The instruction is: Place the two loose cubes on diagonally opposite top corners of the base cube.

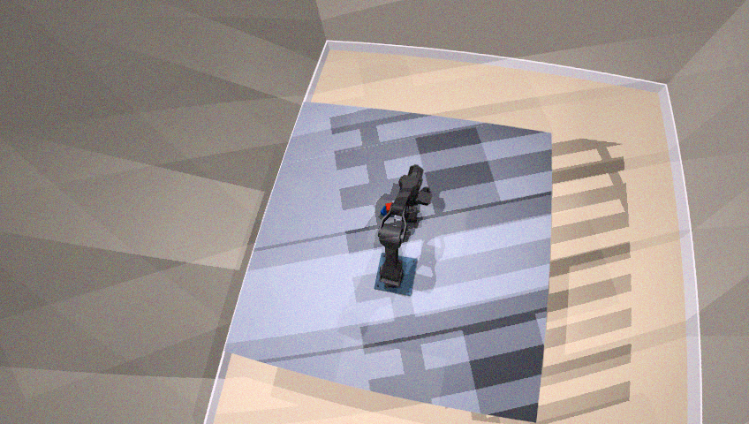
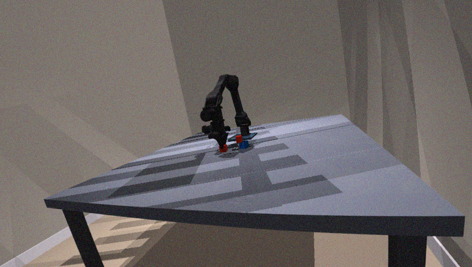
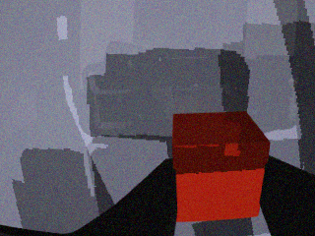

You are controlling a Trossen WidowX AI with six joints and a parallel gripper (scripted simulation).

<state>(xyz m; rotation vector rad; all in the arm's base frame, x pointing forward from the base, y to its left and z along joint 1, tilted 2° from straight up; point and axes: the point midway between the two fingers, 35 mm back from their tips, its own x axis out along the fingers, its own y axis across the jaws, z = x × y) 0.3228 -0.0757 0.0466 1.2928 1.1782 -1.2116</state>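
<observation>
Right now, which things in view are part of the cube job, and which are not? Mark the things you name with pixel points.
Part of the job:
- blue base cube (image 1: pixel 383 210) (image 2: pixel 244 144)
- red cube on it (image 1: pixel 389 206) (image 2: pixel 239 138)
- red cube between the fingers (image 2: pixel 223 148)

Not part:
- none lying about

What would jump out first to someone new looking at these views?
The black arm, arched over the pale table. Then the red cube between the gripper's fingers, and beside it another red cube atop the blue base cube.

The top view looked down from afar, the exterior obliquely across the grey, flat tabletop all three shared; the wrist view faced a red cube closely.
</observation>
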